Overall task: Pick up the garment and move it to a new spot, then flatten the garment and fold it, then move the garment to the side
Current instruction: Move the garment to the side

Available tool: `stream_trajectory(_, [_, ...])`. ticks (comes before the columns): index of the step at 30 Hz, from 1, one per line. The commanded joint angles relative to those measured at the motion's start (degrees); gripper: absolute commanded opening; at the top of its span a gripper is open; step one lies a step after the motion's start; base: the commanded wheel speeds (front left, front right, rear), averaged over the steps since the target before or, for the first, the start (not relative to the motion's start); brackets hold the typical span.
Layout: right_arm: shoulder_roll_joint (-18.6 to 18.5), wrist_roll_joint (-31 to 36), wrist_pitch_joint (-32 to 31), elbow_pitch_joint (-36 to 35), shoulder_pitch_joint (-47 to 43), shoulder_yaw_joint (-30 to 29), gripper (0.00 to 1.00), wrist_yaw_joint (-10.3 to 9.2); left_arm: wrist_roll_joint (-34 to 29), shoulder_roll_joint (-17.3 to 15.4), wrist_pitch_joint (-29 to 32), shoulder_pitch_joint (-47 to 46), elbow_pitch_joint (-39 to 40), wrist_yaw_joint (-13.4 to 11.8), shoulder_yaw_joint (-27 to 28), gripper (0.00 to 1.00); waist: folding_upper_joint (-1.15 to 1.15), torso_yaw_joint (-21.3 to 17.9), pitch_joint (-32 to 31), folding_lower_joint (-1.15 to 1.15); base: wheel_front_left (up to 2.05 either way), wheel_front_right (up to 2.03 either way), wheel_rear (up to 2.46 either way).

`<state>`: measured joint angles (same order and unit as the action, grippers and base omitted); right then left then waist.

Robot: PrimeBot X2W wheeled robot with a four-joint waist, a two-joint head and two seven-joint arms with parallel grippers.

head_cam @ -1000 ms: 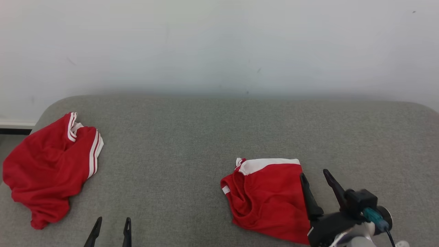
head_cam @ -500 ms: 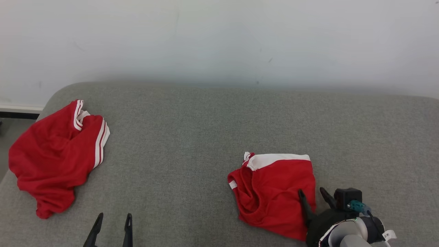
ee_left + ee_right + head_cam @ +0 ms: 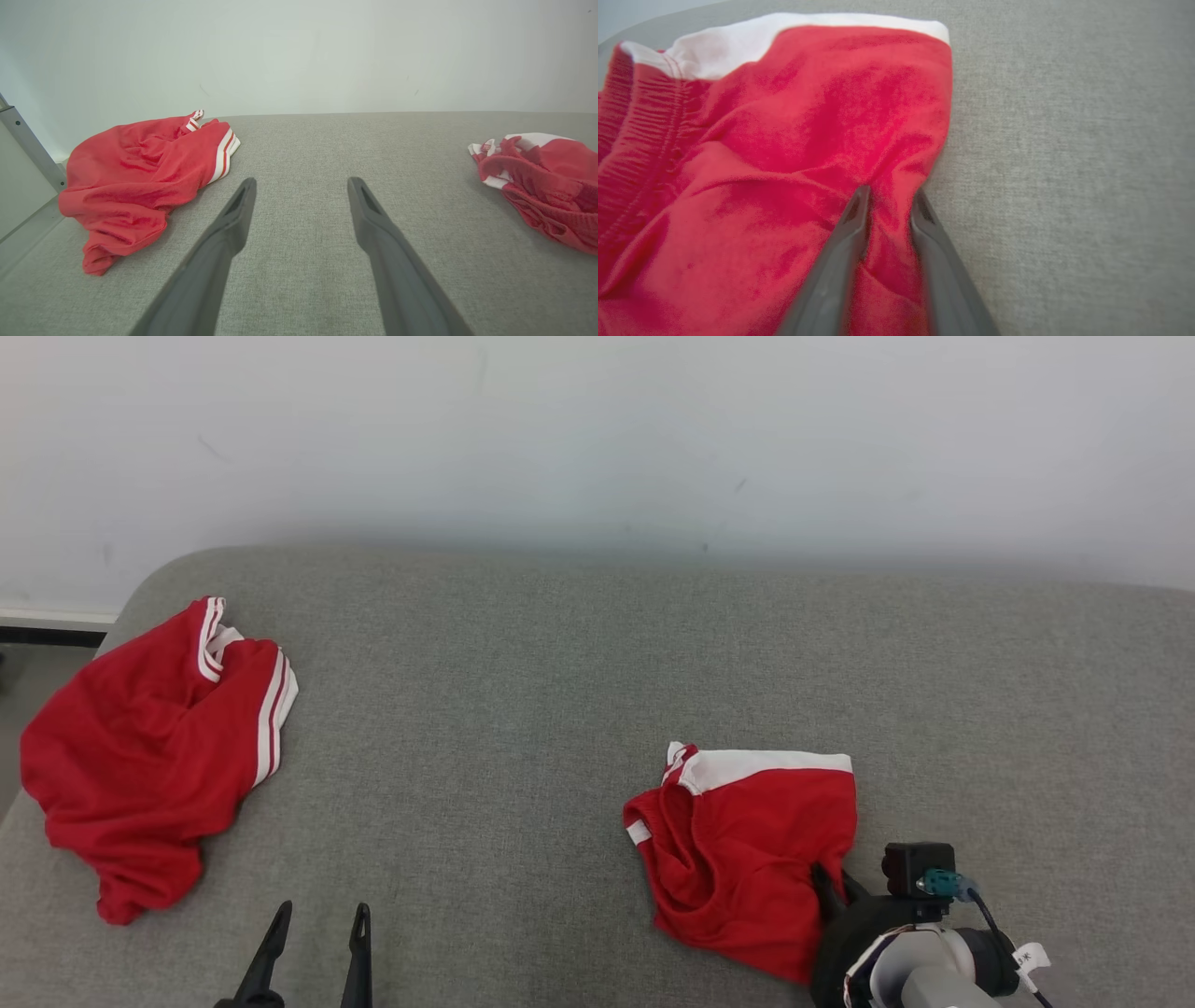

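The garment (image 3: 747,840) is a pair of red shorts with a white band, lying crumpled at the right front of the grey cushion (image 3: 523,709). My right gripper (image 3: 829,882) is down on its near right edge. In the right wrist view the right gripper (image 3: 889,193) has its two fingers drawn close, pinching a raised fold of the red garment (image 3: 808,116). My left gripper (image 3: 317,917) hangs open over bare cushion at the lower left, well away from the garment (image 3: 546,186). In its own wrist view the left gripper (image 3: 301,184) holds nothing.
A second red garment (image 3: 140,747) with white stripes lies bunched at the cushion's far left edge, also in the left wrist view (image 3: 140,177). A pale wall (image 3: 597,429) runs behind the cushion. Floor and a metal rail (image 3: 28,144) lie past the left edge.
The head camera shifted a little. My right gripper lowered onto the garment's right edge and its fingers closed in on a fold. The left gripper stayed open in place.
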<state>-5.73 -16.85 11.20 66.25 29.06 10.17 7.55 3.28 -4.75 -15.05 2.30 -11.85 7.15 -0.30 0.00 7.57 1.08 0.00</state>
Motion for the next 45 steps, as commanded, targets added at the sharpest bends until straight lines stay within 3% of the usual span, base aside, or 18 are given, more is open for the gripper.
stream_trajectory(1, [-0.14, -0.49, -0.02, 1.30, -0.11, 1.02, 0.00, -0.14, 0.24, 0.23, -0.18, -0.65, -0.23, 0.37, -0.08, 1.00, 0.00, 0.23, 0.08, 0.00, 0.00, 0.00, 0.00])
stream_trajectory(11, [-9.06, 0.34, 0.51, -1.45, 6.57, 9.62, 0.00, -0.17, 0.85, 0.70, -0.19, -2.00, 1.27, 0.40, 0.21, 1.00, 0.00, -0.63, 4.35, 0.00, 0.00, 0.00, 0.00])
stream_trajectory(20, [-24.08, -4.70, -2.36, -7.44, 16.84, 15.49, 0.00, -0.15, 0.93, 0.25, -0.19, -8.54, 3.24, 0.28, -1.19, 1.00, 0.00, -2.77, 15.29, 0.00, 0.00, 0.00, 0.00])
stream_trajectory(31, [-38.29, -8.63, -5.06, -15.39, 27.89, 19.33, 0.00, -0.15, -0.57, -1.04, -0.18, -15.15, 10.38, 0.26, -2.23, 1.00, 0.00, -8.72, 27.43, 0.00, 0.00, 0.00, 0.00])
stream_trajectory(45, [-49.15, -9.64, -8.04, -21.59, 35.11, 20.45, 0.00, -0.16, -3.13, -3.53, -0.18, -17.65, 19.52, -0.16, -2.86, 1.00, 0.00, -14.25, 35.66, 0.00, 0.00, 0.00, 0.00])
